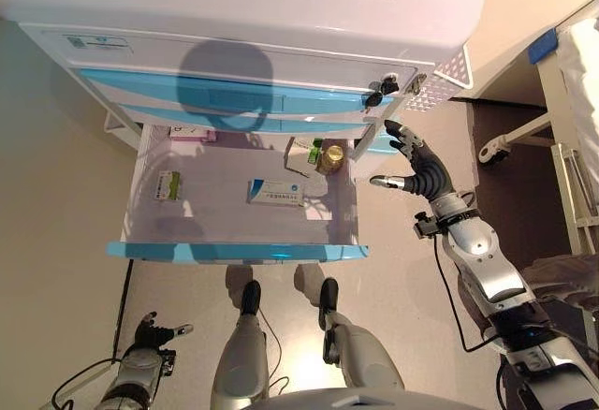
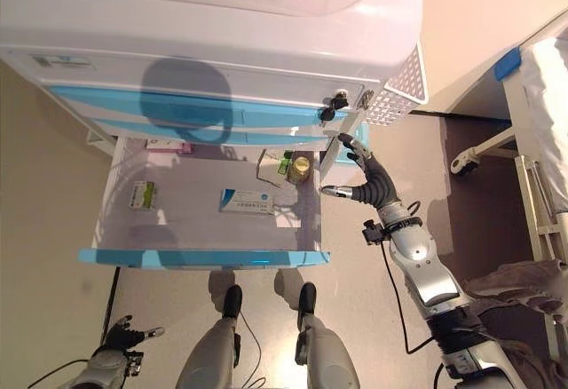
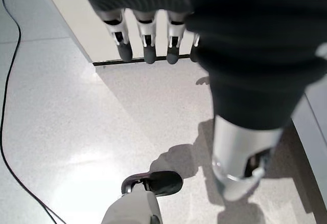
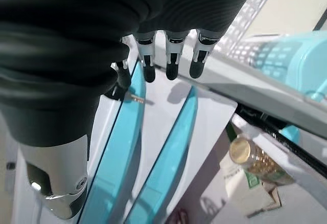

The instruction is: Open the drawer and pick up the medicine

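Standing open below the medical cart (image 1: 281,17), the drawer (image 1: 239,251) shows its blue front pulled well out. The right hand (image 1: 423,168) hovers just beside the drawer's right wall, outside it, its fingers (image 4: 171,65) spread and relaxed, holding nothing. Nearest those fingers, in the drawer's far right corner, sits a small bottle with a gold cap (image 1: 330,157), touching a white and green box (image 1: 301,155). Farther from the fingers, mid-drawer, lies a white and blue medicine box (image 1: 277,193); well beyond it, by the left wall, a small green box (image 1: 168,185), and a pink box (image 1: 193,134) at the back. The left hand (image 1: 154,334) hangs low over the floor (image 3: 76,132), fingers loosely open, empty.
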`<state>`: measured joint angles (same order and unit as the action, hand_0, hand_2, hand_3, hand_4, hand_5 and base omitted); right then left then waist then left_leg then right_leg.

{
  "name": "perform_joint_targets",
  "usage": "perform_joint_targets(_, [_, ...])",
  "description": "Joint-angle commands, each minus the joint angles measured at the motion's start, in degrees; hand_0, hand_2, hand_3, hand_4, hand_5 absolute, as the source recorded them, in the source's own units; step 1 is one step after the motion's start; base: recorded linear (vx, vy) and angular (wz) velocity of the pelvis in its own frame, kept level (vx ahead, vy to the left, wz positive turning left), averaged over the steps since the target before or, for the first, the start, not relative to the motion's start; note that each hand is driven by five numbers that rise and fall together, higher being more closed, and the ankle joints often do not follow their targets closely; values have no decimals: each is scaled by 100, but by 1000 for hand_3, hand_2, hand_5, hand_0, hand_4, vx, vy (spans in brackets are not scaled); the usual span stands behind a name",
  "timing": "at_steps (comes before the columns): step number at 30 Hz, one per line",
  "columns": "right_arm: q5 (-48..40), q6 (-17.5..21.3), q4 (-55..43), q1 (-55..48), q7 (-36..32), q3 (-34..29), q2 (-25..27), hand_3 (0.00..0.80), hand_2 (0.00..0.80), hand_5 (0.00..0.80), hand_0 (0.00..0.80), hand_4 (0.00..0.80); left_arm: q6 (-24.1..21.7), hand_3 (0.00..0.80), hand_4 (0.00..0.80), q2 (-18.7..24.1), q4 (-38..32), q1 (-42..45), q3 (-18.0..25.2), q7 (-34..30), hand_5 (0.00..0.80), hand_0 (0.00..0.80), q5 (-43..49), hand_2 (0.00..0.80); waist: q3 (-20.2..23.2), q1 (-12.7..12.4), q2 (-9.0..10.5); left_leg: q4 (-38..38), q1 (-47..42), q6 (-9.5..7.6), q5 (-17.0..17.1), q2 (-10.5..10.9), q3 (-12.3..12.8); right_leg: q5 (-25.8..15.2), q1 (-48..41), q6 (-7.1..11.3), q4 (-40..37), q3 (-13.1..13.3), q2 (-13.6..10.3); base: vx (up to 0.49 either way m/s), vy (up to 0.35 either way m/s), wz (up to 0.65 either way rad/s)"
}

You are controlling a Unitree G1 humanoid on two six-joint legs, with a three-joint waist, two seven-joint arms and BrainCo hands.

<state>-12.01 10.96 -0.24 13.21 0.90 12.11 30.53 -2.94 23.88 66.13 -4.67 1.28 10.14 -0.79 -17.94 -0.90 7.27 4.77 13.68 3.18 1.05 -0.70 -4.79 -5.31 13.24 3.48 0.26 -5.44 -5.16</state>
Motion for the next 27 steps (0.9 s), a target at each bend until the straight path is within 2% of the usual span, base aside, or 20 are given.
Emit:
perform_joint_targets(1, [-233, 381, -743, -58, -68, 164, 127, 0, 0, 0, 0, 0, -21, 0, 0, 288, 153, -38, 80, 149, 0, 0, 42, 0, 152, -85, 252, 322, 454, -327, -73, 393, -172, 142, 250, 356, 482, -16, -163, 0, 0, 0])
perform_joint_targets(18, [-72, 303, -705, 867, -155, 1040, 149, 0, 0, 0, 0, 0, 12, 0, 0, 346, 117, -191, -129, 199, 0, 0, 105, 0, -48, -225, 326, 426, 624, -281, -55, 386, -262, 181, 363, 315, 574, -103, -151, -1, -15, 4])
perform_joint_targets(27, [342, 100, -18, 1695, -96, 1714, -36, 0, 0, 0, 0, 0, 43, 0, 0, 404, 91, -231, -282, 215, 0, 0, 144, 0, -129, -394, 392, 389, 667, -278, -21, 373, -327, 157, 399, 310, 548, -167, -146, 1, -4, 1])
